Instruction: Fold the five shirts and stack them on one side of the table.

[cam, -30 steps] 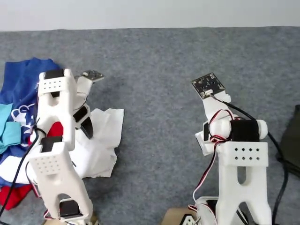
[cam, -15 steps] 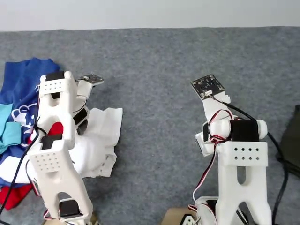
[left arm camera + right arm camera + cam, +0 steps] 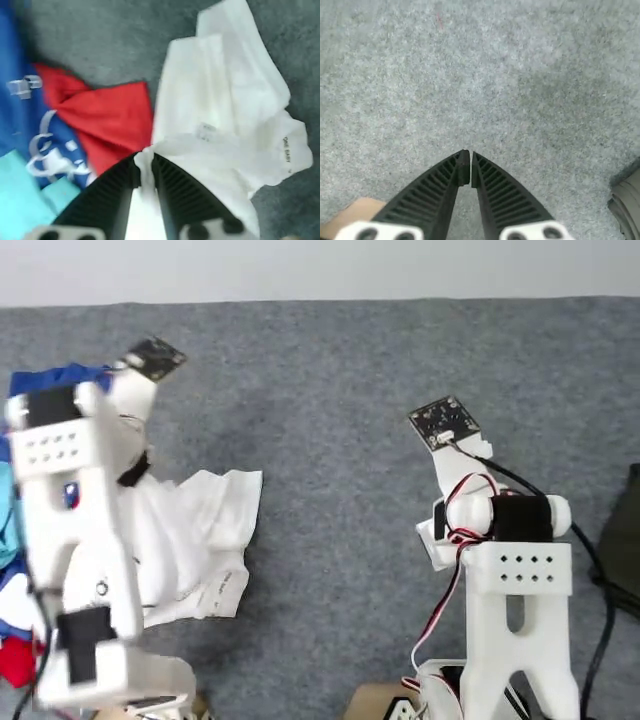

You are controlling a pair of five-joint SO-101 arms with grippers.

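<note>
Lifting away from its low crouch, the left arm [image 3: 75, 510] has swung up and back over the last second. The white shirt [image 3: 205, 530] has bunched and risen under it, though the shirt's outer edge lies on the mat [image 3: 350, 360] much as before. The left gripper [image 3: 143, 161] has its jaws pressed together on a pinched fold of that shirt. The red shirt [image 3: 107, 120] lies touching the white shirt, with the blue shirt [image 3: 17, 95] and teal shirt [image 3: 20, 200] beyond it. The right gripper [image 3: 466, 167] has not moved. Its jaws are pressed together on nothing, over bare mat well apart from the white shirt. This looks like the white shirt being drawn off the heap for spreading. None of these four shirts is folded or stacked yet.
</note>
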